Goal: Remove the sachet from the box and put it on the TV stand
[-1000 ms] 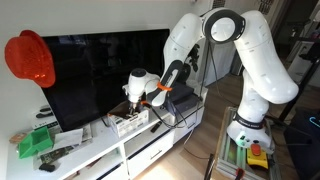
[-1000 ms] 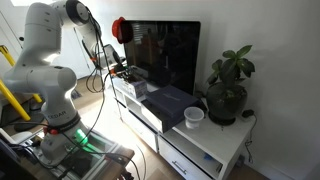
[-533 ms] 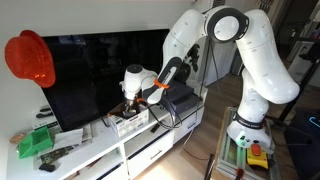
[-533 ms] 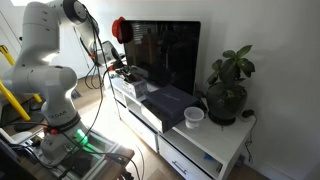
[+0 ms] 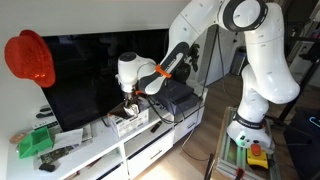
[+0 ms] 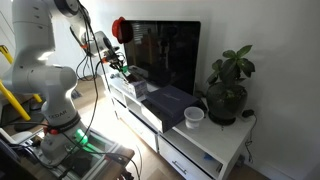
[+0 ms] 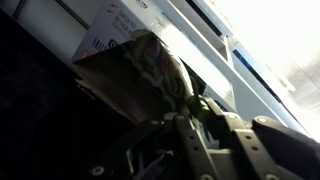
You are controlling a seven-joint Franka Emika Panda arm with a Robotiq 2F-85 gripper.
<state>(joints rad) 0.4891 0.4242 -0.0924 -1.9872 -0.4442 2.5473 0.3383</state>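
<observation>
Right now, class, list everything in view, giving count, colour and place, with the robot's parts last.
TV stand: one, white, along the wall.
Television: one, black, on the stand.
Box: one, white, on the stand below the gripper.
Flat box: one, dark grey, on the stand.
Cap: one, red, by the television's top corner.
Cup: one, white, beside the plant.
Plant: one, green, at the stand's end.
Arm: one, white, reaching over the stand.
Gripper: one, dark, above the box.
</observation>
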